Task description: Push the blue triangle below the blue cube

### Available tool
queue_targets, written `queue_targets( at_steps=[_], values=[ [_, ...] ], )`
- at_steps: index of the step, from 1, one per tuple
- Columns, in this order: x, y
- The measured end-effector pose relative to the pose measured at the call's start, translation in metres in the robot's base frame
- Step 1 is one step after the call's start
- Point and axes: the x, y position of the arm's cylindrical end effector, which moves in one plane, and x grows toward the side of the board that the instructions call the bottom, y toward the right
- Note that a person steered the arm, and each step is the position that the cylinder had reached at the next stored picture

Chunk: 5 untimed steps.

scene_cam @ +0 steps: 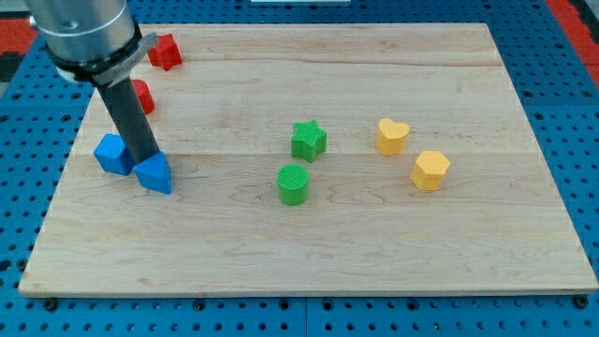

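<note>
The blue cube [112,153] lies near the board's left edge. The blue triangle [154,173] sits just to its right and slightly lower, touching or nearly touching it. My tip [144,157] stands between the two, right at the triangle's upper edge and against the cube's right side. The dark rod rises from there toward the view's top left.
Two red blocks, one [165,51] at the top left and one [142,95] partly behind the rod. A green star [308,140] and a green cylinder [293,183] sit mid-board. A yellow heart [392,136] and a yellow hexagon-like block [430,169] lie to the right. The wooden board [328,253] rests on a blue pegboard.
</note>
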Motion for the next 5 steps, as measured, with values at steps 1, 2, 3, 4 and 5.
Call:
queue_targets(
  at_steps=[1, 2, 3, 4, 5],
  values=[
    [0.005, 0.032],
    [0.013, 0.054],
    [0.052, 0.041],
    [0.076, 0.01],
    [0.075, -0.03]
  ],
)
